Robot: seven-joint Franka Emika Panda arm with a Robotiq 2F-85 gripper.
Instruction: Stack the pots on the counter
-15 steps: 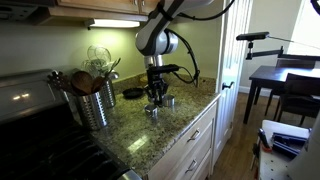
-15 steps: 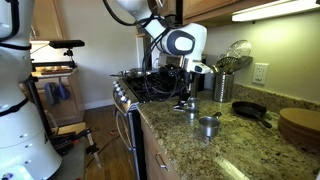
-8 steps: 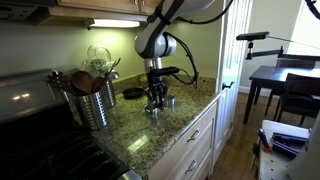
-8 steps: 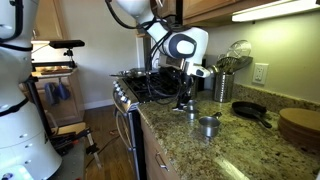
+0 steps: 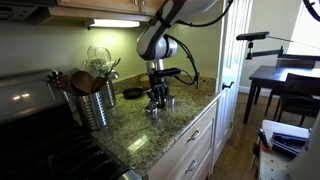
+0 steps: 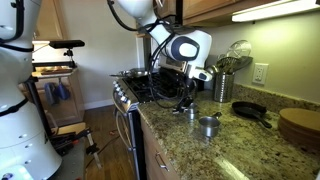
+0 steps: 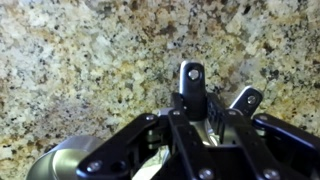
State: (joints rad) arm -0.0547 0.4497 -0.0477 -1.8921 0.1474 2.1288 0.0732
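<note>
Two small silver pots stand apart on the granite counter (image 5: 135,135). One pot (image 5: 152,110) sits right under my gripper (image 5: 155,99); it also shows in an exterior view (image 6: 189,111) below the gripper (image 6: 186,100). The other pot (image 5: 171,101) stands beside it. In the wrist view the fingers (image 7: 205,110) are drawn together with shiny metal between them, and the pot's body (image 7: 60,165) shows at the lower left. The pot seems to rest on the counter (image 7: 90,50).
A ribbed steel utensil canister (image 5: 92,100) stands near the stove (image 6: 135,80). A flat black pan (image 6: 250,112) lies by the back wall, with a round wooden board (image 6: 298,125) past it. A dark table (image 5: 285,80) stands across the room.
The arm's wrist has shifted very slightly in an exterior view. Both pots stay where they were.
</note>
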